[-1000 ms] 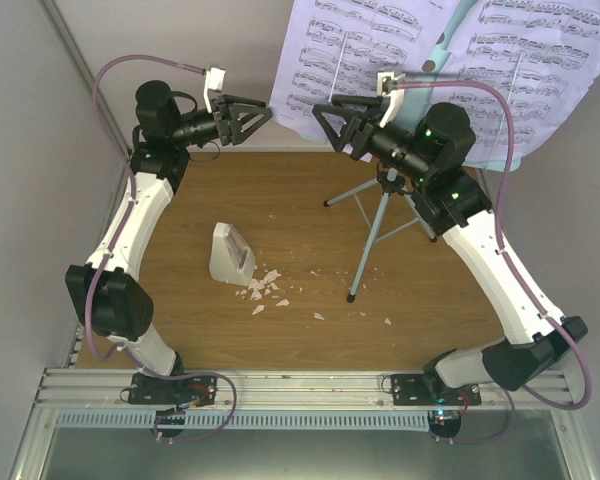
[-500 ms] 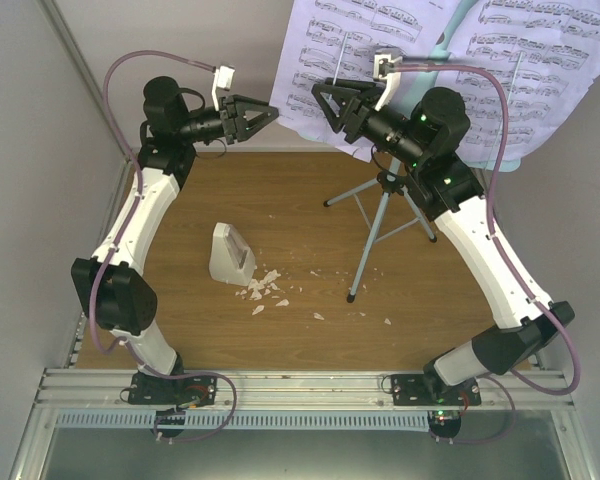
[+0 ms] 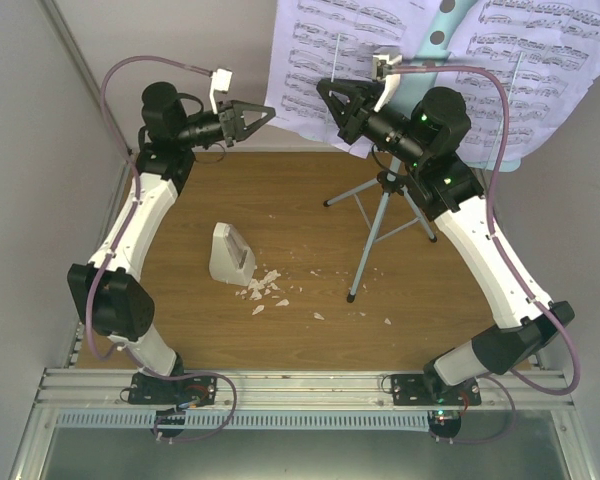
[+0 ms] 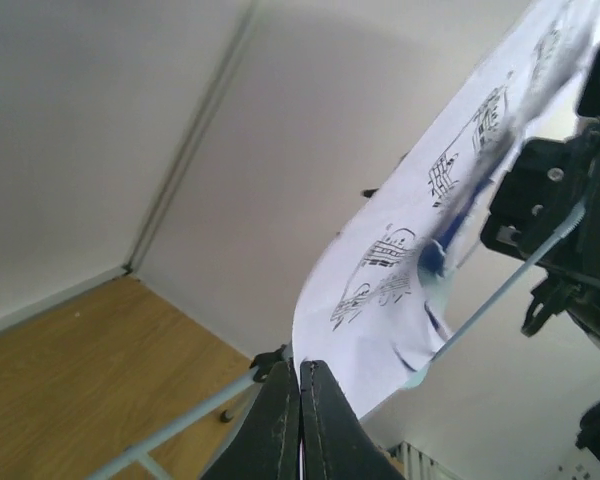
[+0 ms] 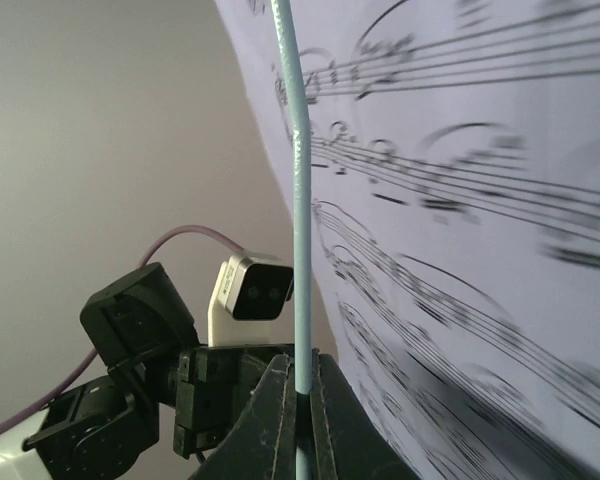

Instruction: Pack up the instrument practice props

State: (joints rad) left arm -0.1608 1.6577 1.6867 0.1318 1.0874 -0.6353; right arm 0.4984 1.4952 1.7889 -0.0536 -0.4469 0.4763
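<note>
Covering the pale lilac sheet-music pages [image 3: 310, 60], printed staves of black notes, slurs and bar lines are seen; the marks are too small and blurred for any title or word to be read. The pages are propped on the light-blue music stand [image 3: 380, 215], high at the far side of the wooden table [image 3: 280, 190], with the stand's thin tripod legs spread on the wood below.

The left arm is raised from its base at the near left. Its elbow is pushed out to the left and its wrist is turned so that the left gripper [image 3: 268, 110] points right, at the left edge of the pages. In the left wrist view its fingers [image 4: 280, 430] are pressed together, with the lower corner of a page pinched at their tips.

The right arm is raised from the near right, its elbow out to the right, and the right gripper [image 3: 325, 87] is aimed left and upward. In the right wrist view it is clamped narrowly on a thin light-blue rod [image 5: 298, 200] of the stand, which stands upright just in front of the printed page.

The two grippers face each other, near but apart.

The small white metronome [image 3: 230, 255] is set on the table well below the left gripper, with white crumbs [image 3: 265, 290] scattered just beside it.
</note>
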